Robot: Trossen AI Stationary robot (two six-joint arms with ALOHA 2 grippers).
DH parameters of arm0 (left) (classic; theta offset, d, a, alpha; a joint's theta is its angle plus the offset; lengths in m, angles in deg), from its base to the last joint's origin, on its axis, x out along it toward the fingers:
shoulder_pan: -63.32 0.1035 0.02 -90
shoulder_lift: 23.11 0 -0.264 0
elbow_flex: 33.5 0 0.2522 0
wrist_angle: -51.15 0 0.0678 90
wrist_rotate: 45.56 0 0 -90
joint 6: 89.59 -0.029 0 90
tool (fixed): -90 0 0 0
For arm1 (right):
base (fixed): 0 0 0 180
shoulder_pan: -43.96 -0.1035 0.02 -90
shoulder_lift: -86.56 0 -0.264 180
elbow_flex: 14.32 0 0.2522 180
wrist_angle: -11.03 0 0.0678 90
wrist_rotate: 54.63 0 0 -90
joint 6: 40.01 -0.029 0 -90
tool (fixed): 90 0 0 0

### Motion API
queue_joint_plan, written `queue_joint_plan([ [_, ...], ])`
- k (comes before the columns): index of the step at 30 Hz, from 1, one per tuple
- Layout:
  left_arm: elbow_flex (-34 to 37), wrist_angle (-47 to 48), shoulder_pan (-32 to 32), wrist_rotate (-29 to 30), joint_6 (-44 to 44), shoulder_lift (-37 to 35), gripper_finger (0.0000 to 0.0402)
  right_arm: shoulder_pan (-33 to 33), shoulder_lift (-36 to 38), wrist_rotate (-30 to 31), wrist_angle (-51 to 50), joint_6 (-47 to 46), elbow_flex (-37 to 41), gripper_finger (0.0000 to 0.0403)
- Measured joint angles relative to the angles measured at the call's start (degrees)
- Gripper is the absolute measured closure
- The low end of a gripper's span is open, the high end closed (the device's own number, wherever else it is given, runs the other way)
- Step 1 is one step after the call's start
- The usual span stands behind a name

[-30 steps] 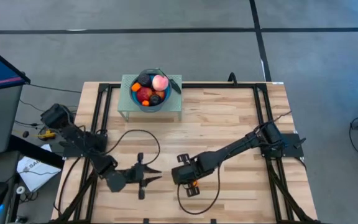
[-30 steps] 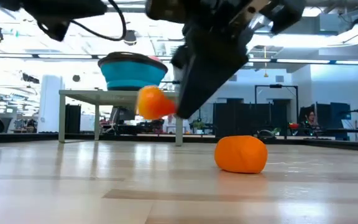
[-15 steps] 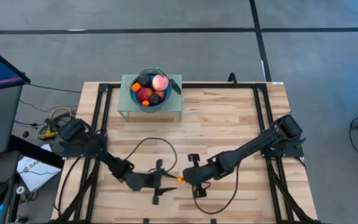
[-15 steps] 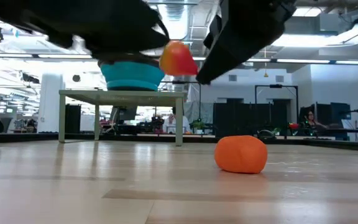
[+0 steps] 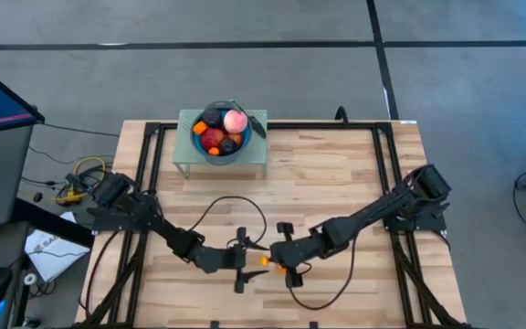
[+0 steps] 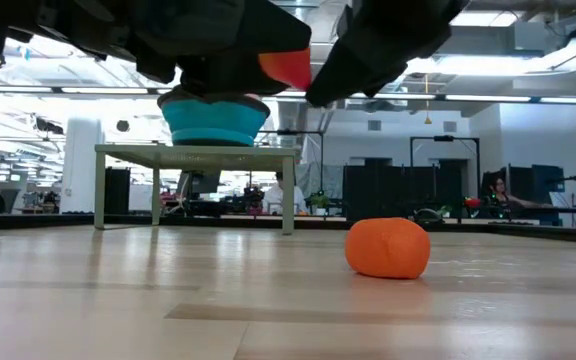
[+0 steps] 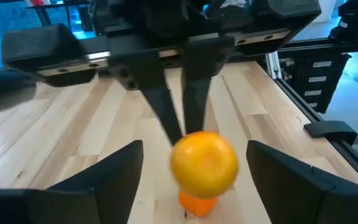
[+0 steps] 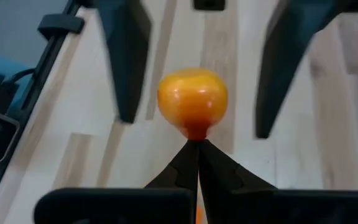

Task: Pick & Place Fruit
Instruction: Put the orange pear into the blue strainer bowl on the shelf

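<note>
From my left jaws (image 7: pixel 194 186), spread wide, the orange fruit (image 7: pixel 204 163) sits dead ahead at twelve o'clock between them, pinched at its far side by my clenched right jaws (image 8: pixel 197 149), above the tabletop (image 5: pixel 336 174).

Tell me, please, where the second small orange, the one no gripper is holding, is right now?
In the low view the loose orange lies on the wooden table, right of centre, below the raised orange that the right gripper holds.

In the lower middle of the frame, the left gripper (image 5: pixel 250 260) and right gripper (image 5: pixel 272 259) meet around a small orange fruit (image 5: pixel 265 260).
</note>
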Motion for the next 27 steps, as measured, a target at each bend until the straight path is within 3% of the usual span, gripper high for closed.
queue_joint_plan([
  [18,0.0,-0.7,-0.2,0.2,0.9,0.0,0.0272,0.3,-0.1,-0.3,0.8,0.0,0.0,0.0380],
  [22,0.0,-0.9,-0.2,0.2,3.6,0.0,0.0279,0.9,-0.1,-0.3,0.2,-0.4,0.0,0.0332],
  [27,0.0,-1.1,-0.2,3.6,7.6,0.0,0.0263,0.7,-0.1,3.0,-4.7,-1.2,0.2,0.0237],
])
